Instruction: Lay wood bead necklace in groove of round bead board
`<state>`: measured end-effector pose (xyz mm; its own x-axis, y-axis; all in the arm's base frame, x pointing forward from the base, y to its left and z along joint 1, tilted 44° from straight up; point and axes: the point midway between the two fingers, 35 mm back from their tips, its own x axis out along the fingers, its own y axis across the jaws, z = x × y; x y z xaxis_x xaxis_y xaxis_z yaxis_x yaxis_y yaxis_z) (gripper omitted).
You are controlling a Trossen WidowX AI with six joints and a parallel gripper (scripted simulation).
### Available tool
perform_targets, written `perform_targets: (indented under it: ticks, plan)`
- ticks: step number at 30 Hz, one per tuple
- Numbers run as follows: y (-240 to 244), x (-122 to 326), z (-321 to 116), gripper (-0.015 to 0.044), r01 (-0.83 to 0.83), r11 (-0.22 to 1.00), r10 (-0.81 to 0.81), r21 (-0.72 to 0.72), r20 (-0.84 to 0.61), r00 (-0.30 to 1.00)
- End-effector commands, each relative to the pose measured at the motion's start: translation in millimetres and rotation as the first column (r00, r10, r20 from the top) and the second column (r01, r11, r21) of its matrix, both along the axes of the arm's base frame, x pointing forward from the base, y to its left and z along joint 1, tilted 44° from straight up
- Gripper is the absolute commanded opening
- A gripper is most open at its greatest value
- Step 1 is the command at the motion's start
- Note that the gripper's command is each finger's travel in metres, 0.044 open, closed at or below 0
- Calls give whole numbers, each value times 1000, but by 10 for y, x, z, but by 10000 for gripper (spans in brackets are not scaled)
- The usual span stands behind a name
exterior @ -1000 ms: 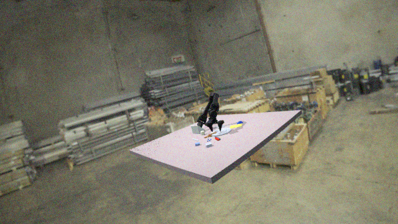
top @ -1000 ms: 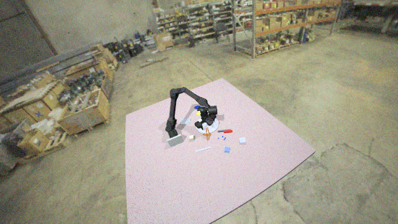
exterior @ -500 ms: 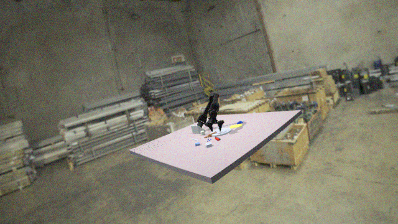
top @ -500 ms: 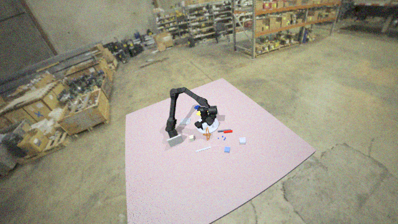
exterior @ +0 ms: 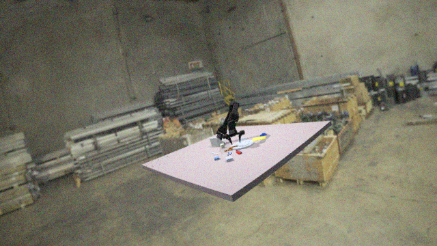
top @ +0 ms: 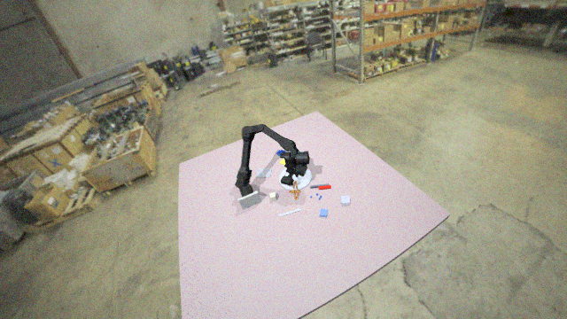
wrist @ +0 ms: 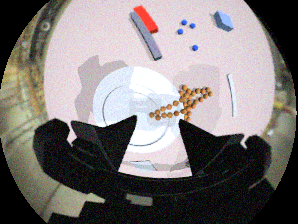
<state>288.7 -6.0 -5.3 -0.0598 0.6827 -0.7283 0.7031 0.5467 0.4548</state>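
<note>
The wood bead necklace [top: 295, 191] [exterior: 229, 149] [wrist: 186, 100] is a loose orange-brown bunch beside the round bead board. A narrow loop of it reaches over the rim onto the board, and the rest lies bunched and crossed on the table. The white round bead board [top: 304, 183] [exterior: 244, 145] [wrist: 106, 89] shows its thin circular groove in the wrist view, partly hidden by the fingers. My gripper [top: 296, 179] [exterior: 235, 143] [wrist: 158, 119] is open above the board. The end of the loop shows between the fingertips in the wrist view, not gripped.
A red block [top: 324, 187] [wrist: 145, 19] touches a grey bar [wrist: 146, 37] beyond the board. Several small blue balls [wrist: 184, 22], a blue block [top: 323, 213] [wrist: 223, 21], a white strip [top: 290, 213] [wrist: 232, 95] and a cream cube [top: 273, 196] lie around. A yellow piece [exterior: 259, 139] lies behind the board.
</note>
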Motion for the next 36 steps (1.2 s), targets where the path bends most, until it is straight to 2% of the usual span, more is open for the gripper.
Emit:
perform_targets:
  ticks: [1, 4, 8, 11, 14, 36]
  plan:
    - [-147, -58, -41, 125, -325, 945, 318, -27, 292, 902]
    - [-229, -90, -55, 120, -490, 868, 472, -83, 448, 759]
    - [-336, -136, -73, 120, -662, 722, 621, -202, 611, 491]
    - [-414, -174, -85, 120, -740, 597, 678, -309, 687, 261]
    - [-450, -192, -91, 120, -765, 525, 690, -373, 712, 127]
    - [-407, -181, -151, 120, -762, 521, 695, -385, 710, 117]
